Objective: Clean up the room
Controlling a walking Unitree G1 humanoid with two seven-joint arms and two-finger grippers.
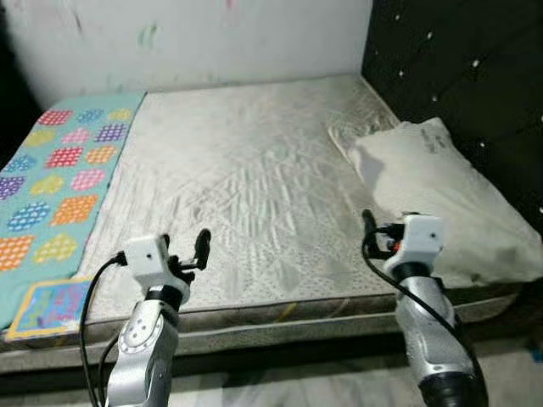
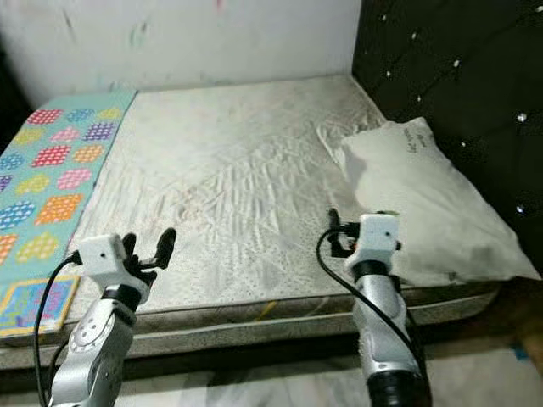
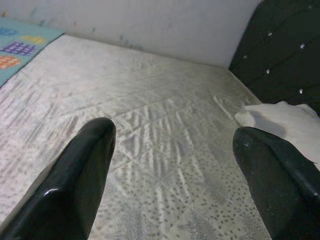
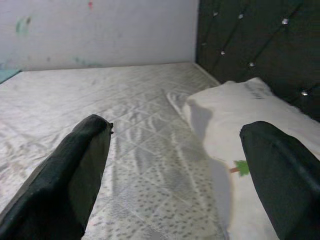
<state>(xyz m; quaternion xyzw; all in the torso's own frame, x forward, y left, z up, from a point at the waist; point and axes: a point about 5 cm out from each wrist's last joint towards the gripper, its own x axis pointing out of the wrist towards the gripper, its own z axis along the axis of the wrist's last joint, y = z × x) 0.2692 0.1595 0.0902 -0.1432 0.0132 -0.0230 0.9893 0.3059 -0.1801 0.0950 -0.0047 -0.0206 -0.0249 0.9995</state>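
Note:
A bare quilted mattress (image 1: 246,170) lies before me. A teal blanket (image 1: 59,170) with coloured heart patches covers its left side. A white pillow (image 1: 441,191) rests at the right side, against the black headboard. My left gripper (image 1: 185,253) hovers over the mattress's front edge near the blanket, open, nothing between its fingers (image 3: 75,180). Over the front edge at the pillow's near corner is my right gripper (image 1: 383,231), open as well, holding nothing. In the right wrist view the pillow (image 4: 240,125) lies just ahead, partly behind one finger.
A black tufted headboard (image 1: 467,68) rises on the right. A white wall (image 1: 212,34) with small paint marks stands behind the bed. Pale floor (image 1: 280,386) shows below the mattress front, between my arms.

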